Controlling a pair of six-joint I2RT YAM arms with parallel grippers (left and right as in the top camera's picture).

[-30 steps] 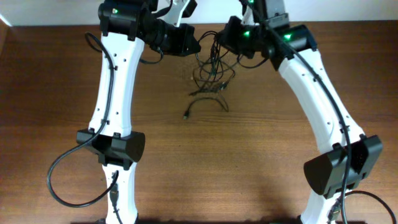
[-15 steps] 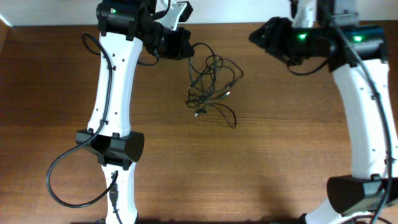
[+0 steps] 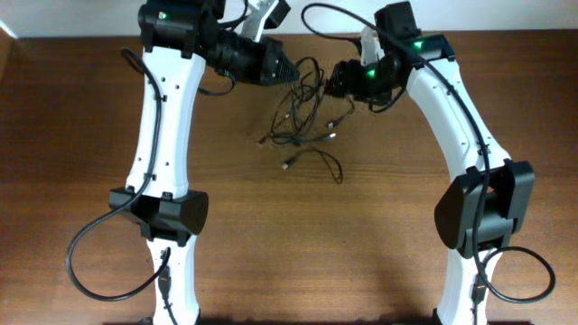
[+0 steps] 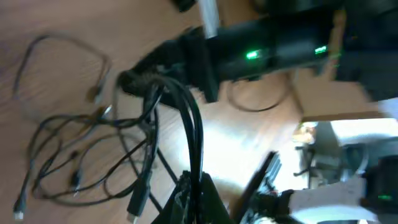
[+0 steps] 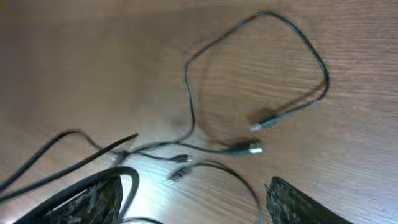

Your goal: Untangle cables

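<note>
Because my left gripper [image 3: 289, 72] clamps the cables [image 3: 307, 122] at their eleven o'clock as an anchor, my right gripper [image 3: 334, 79] hovers open at one o'clock, seemingly ready to pull loops.

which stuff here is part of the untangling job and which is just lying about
Job:
- thin black cables, tangled
- left hand, shut on the cables
- right hand, open above them

Not part of it:
- wooden table
- arms' own thick wiring
</note>
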